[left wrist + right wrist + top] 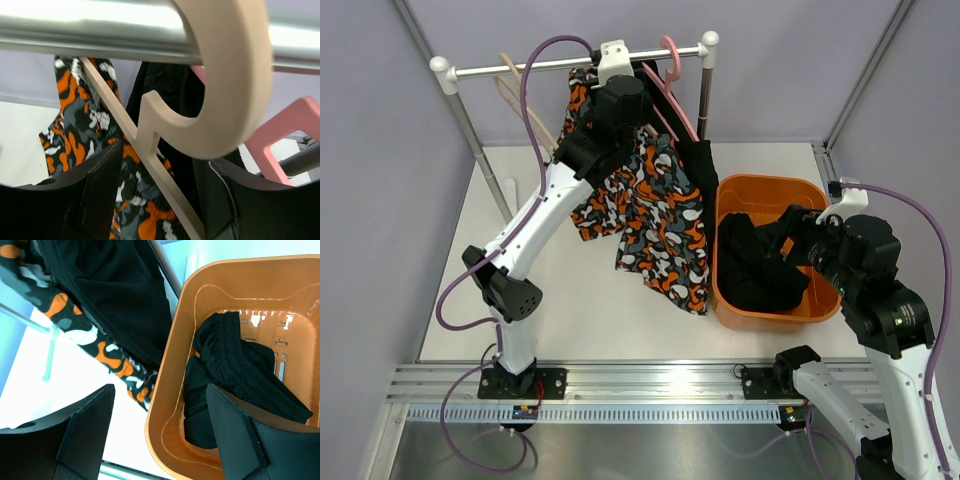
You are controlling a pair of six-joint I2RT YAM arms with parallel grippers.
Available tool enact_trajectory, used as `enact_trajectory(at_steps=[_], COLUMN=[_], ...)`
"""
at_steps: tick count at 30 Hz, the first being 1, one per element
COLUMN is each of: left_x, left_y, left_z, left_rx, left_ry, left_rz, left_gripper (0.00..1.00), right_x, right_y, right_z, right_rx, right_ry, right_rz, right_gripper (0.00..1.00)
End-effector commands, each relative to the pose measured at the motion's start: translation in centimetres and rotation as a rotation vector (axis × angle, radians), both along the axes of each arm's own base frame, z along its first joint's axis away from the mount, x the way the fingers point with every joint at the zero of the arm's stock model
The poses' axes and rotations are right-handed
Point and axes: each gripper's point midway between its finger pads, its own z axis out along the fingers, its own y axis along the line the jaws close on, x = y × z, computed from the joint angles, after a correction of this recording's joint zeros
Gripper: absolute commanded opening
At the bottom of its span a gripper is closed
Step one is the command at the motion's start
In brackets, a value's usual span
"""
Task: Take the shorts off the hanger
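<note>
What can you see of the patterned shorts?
Soft cloth, blotched orange, white, grey and black. The patterned shorts hang from a cream hanger on the rail, legs draping down, lowest hem near the bin. A pair of black shorts hangs against them on the bin side. The left gripper, open, straddles the hanger's neck above them, not gripping the cloth.

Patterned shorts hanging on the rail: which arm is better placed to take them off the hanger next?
Left, probably. The left gripper is open around the beige hanger just under the rail, at the patterned shorts. The right gripper is open over the orange bin holding black shorts, away from the rail.
</note>
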Motion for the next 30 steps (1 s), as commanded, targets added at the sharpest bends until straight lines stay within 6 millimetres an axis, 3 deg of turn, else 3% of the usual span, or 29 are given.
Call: enact_trajectory(at_steps=[1, 7, 14, 20, 25, 28, 30], left_x=[0.0, -0.4, -1.9, -3.7, -5.9, -6.8, -7.4], left_y=[0.8, 1.6, 3.3, 3.7, 5.3, 5.3, 5.0], left_z=[0.2, 0.7, 3.5, 7.2, 10.6, 10.2, 8.1], left_rx=[0.008, 0.01, 0.027, 0.046, 0.05, 0.062, 0.085], left_ry=[-0.001, -0.008, -0.055, -0.134, -0.197, -0.161, -0.098], left_rz=[0.041, 0.059, 0.056, -0.024, -0.049, -0.089, -0.126], left_gripper=[0.58, 0.28, 0.0, 0.0, 0.0, 0.0, 0.0], right_x=[0.1, 0.1, 0.3, 0.6, 0.9, 1.1, 1.2], right_y=[0.2, 0.1, 0.3, 0.6, 0.5, 0.5, 0.5], right_z=[1.4, 1.3, 0.9, 1.1, 1.2, 1.3, 1.3], right_rx=[0.0, -0.003, 0.004, 0.013, 0.004, 0.005, 0.006], right_ry=[-0.037, -0.036, -0.029, -0.038, -0.04, -0.043, -0.043], right_rz=[0.019, 0.017, 0.021, 0.027, 0.018, 0.017, 0.016], right_gripper=[0.83, 0.82, 0.83, 0.82, 0.82, 0.82, 0.82])
